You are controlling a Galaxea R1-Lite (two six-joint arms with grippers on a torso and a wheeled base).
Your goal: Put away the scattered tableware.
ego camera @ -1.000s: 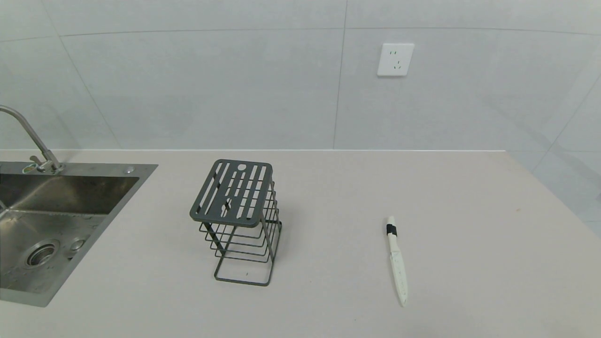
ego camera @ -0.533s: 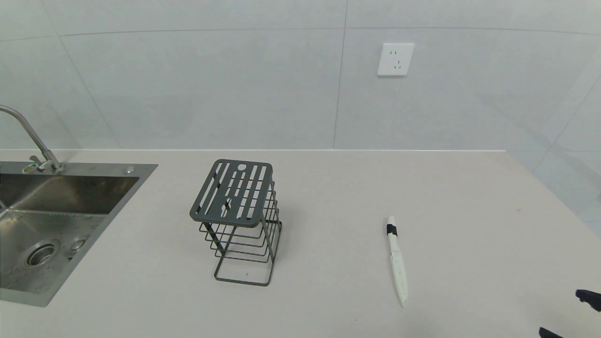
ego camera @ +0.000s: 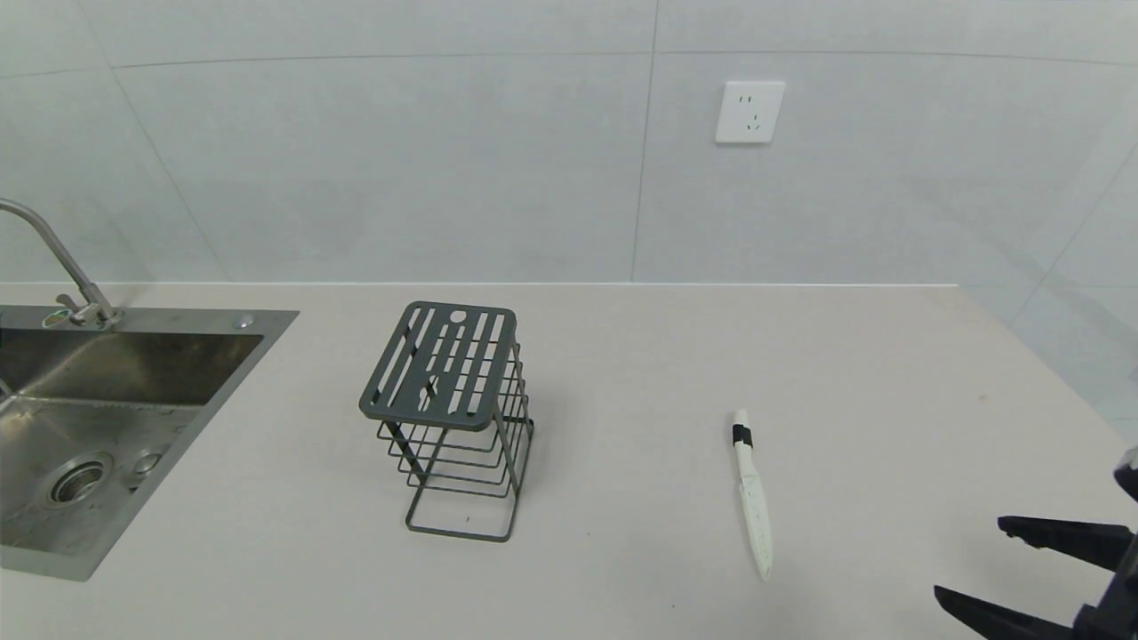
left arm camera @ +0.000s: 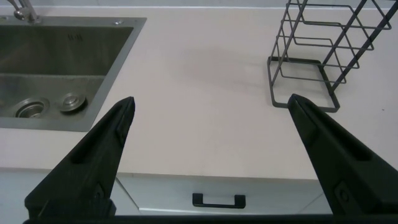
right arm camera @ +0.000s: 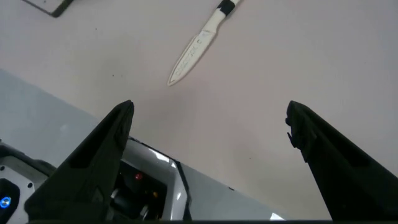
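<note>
A white knife (ego camera: 752, 498) with a black band on its handle lies flat on the pale counter (ego camera: 640, 373), right of centre, tip toward the front edge; the right wrist view has the knife (right arm camera: 198, 46) too. A dark wire rack (ego camera: 449, 418) with a slotted top stands left of it. My right gripper (ego camera: 982, 569) is open at the bottom right corner, well to the right of the knife and apart from it. My left gripper (left arm camera: 210, 104) is open above the counter's front edge, between the sink (left arm camera: 56, 68) and the rack's base (left arm camera: 311, 74).
A steel sink (ego camera: 98, 427) with a tap (ego camera: 53, 258) is set into the counter at the left. A wall socket (ego camera: 749, 112) sits on the tiled wall behind. A drawer handle (left arm camera: 217, 200) shows below the counter's front edge.
My right gripper has come into the head view at the bottom right corner and moved further in toward the counter. Knife and rack have not moved.
</note>
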